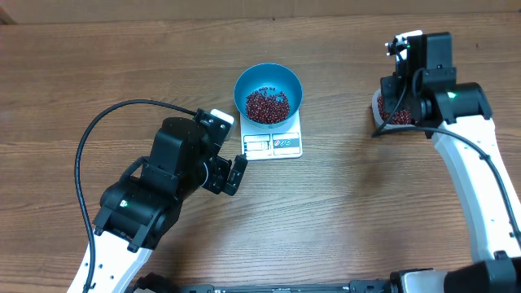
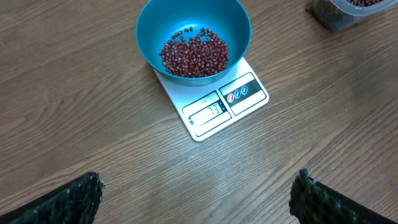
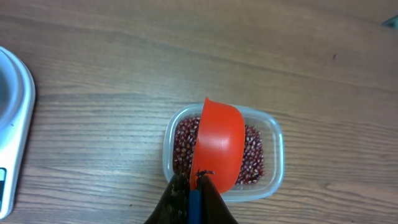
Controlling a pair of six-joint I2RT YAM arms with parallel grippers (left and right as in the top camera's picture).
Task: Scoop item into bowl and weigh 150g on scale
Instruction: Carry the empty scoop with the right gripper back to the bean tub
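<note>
Over the table (image 1: 98, 57), the blue bowl (image 1: 286, 81) is seen on the scale (image 1: 273, 145), beans (image 1: 267, 106) heaped inside. From the left wrist, the left gripper (image 2: 196, 199) is shown spread wide, empty; the display (image 2: 208, 112) cannot be read surely. At the right wrist, an orange scoop (image 3: 217, 146) is pinched by the right gripper (image 3: 189, 199) over the clear container (image 3: 275, 155); a shallow dip and level lift are advised.

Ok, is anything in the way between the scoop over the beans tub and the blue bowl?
Nothing visible. Only bare table lies between the tub and the bowl on the scale; the left gripper sits on the bowl's other side.
</note>
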